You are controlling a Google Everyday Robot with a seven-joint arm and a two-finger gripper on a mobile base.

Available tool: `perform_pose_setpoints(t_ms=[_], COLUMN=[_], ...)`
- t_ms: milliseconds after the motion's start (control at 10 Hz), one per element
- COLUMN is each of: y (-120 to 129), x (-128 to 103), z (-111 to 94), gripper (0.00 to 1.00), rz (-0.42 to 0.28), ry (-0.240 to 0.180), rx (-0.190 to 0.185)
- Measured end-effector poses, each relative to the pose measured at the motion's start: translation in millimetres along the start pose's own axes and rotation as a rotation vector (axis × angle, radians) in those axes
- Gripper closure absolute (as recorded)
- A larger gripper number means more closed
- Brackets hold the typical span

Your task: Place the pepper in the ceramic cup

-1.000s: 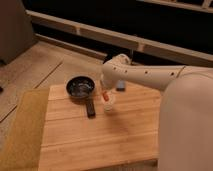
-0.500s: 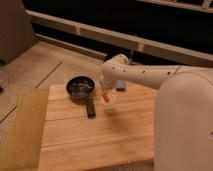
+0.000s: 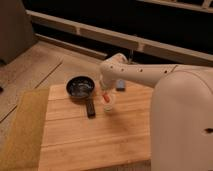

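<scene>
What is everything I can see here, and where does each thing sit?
Table: one, light wood, fills the lower middle.
Pan: one, black, round, near the table's back left, handle pointing toward the camera.
Cup: one, whitish, right of the pan's handle, under the arm's tip.
Pepper: one, red-orange, slim, at the gripper, right above the cup.
Block: one, blue-grey, near the table's back edge, partly behind the arm.
Mat: one, yellow-green, along the table's left side.
Arm: one, white, reaching in from the right.
Gripper: one, over the cup.
</scene>
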Motion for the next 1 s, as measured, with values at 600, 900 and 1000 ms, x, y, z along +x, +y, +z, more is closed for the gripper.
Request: perform_pose_setpoints(t_ms=[600, 900, 1000], y=[5.0, 5.7, 8.0], x=[-3.4, -5.1, -9.0], z=[1.0, 0.6, -0.7], gripper=[0.20, 0.20, 0.20], rz=[-0.011, -0.016, -0.018], ry=[0.013, 0.009, -0.008], rx=[0.008, 0.007, -0.005])
